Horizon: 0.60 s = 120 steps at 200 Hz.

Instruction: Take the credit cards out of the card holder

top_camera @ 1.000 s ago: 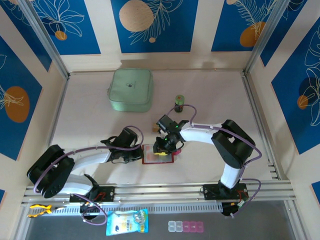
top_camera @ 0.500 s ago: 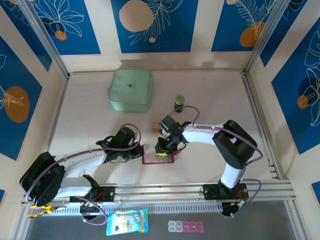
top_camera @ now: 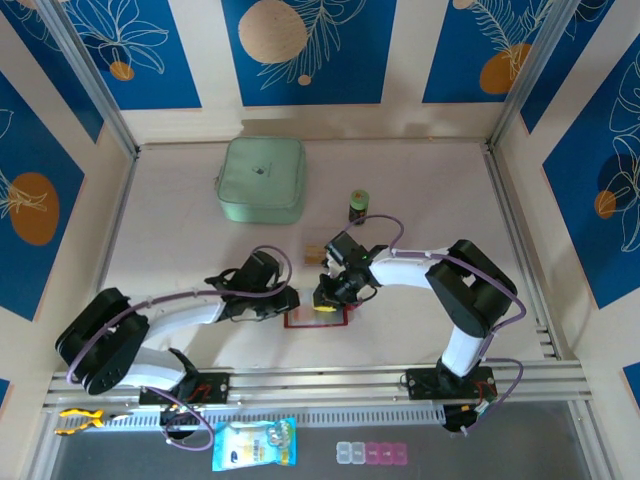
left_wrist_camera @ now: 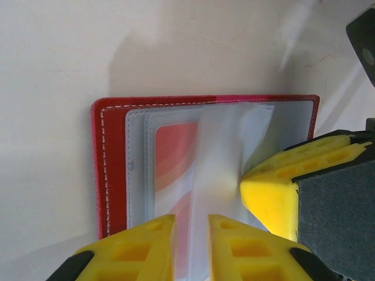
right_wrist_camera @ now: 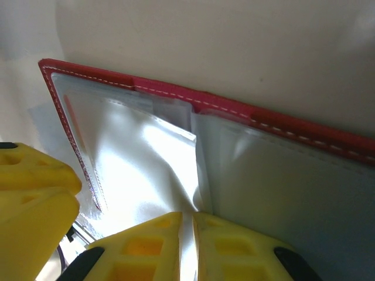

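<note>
The red card holder (top_camera: 315, 318) lies open on the table between both grippers. In the left wrist view its red cover (left_wrist_camera: 111, 164) frames clear pockets, and a red credit card (left_wrist_camera: 176, 155) with pale bands sits inside one. My left gripper (left_wrist_camera: 191, 234) hangs over the holder's left end, its jaws a little apart with the clear pocket sheets showing in the gap. My right gripper (right_wrist_camera: 194, 219) is pinched on a clear pocket leaf (right_wrist_camera: 152, 158) near the holder's spine. Its finger (left_wrist_camera: 275, 199) shows in the left wrist view. A small tan card (top_camera: 313, 252) lies on the table behind the holder.
A mint-green square case (top_camera: 262, 178) sits at the back left. A small dark jar (top_camera: 358, 206) stands behind the right gripper (top_camera: 326, 298). A blue packet (top_camera: 255, 443) and a pill box (top_camera: 372, 453) lie beyond the front rail.
The left jaws have parted slightly. The right jaws have closed down on the clear leaf. Both wrists have shifted a little over the holder.
</note>
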### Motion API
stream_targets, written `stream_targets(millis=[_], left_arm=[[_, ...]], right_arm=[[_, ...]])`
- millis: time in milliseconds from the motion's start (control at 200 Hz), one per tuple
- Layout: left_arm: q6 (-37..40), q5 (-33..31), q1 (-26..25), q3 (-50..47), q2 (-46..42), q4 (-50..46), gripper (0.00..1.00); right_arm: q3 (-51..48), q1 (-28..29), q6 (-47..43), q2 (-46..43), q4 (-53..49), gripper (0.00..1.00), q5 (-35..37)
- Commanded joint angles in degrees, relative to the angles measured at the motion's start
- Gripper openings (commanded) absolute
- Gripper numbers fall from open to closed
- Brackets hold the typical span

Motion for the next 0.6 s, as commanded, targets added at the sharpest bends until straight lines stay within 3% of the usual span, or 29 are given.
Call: stream_targets(millis=[0,595], left_arm=[[-1.0,0.7,-1.0,1.6,1.4,0.7,0.2],[-1.7,0.3,-3.0,5.2,4.8,-0.3,0.19]], right_arm=[[-1.8,-0.3,-0.9,-0.8,-1.5,0.16,-0.4],[-2.8,-0.8,-1.0,-1.4,-0.2,0.16,-1.2]])
